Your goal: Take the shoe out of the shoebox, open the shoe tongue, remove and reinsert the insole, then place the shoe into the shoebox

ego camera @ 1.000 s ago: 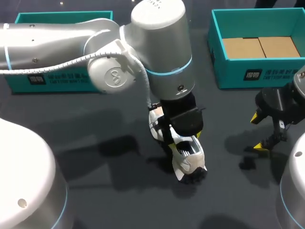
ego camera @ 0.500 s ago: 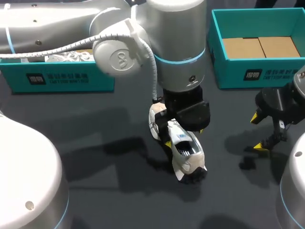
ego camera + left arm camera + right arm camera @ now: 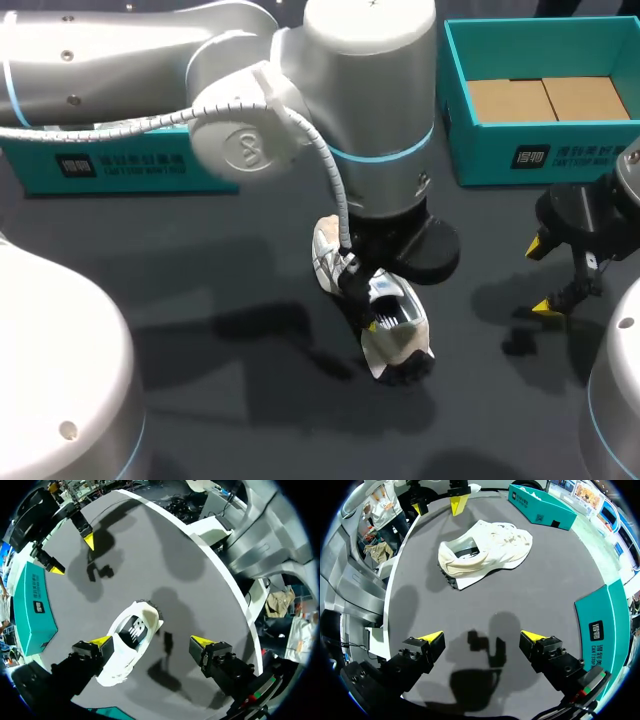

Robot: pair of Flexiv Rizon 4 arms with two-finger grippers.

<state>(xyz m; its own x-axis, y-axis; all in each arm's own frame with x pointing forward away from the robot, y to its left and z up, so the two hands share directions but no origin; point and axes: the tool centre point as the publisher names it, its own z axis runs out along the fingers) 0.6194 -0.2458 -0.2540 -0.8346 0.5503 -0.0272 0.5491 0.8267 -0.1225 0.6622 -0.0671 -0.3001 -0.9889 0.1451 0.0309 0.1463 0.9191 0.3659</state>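
Dark table [image 3: 200,400]: white sneaker [image 3: 395,340] mid-table; left hand [image 3: 151,641] spread apart above it; right hand [image 3: 482,637] spread apart, near right edge.

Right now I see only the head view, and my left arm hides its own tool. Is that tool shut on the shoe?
Observer: No. In the left wrist view the left tool is open: one finger hovers well above the shoe, and the other stands apart over the bare table.
Operator: Does the right tool hold anything?
Observer: No. The right wrist view shows the right tool open with nothing between its fingers. The shoe lies ahead of it, apart.
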